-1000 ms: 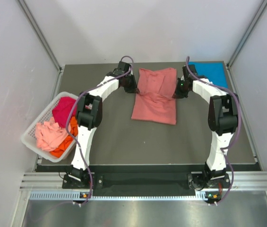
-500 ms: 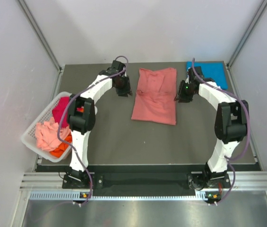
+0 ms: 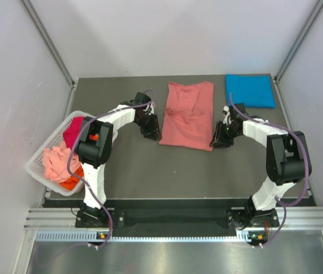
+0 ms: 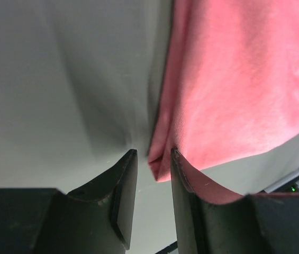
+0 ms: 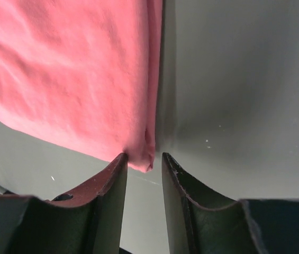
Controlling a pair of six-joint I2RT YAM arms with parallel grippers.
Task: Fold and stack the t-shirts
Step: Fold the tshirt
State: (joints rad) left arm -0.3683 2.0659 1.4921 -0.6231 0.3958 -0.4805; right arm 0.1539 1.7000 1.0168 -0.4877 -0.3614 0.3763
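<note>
Left gripper (image 3: 151,135) and right gripper (image 3: 218,141) came nearer, half open, empty, at salmon-pink t-shirt (image 3: 187,117) corners partly hidden by fingers (image 4: 123,185).

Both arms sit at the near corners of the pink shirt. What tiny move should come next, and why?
Probably close both pairs of fingers. The left fingers and right fingers stand apart, each with a near corner of the salmon-pink shirt in the gap, so a pinch would likely catch the cloth, ready to lift that edge and fold it over.
</note>
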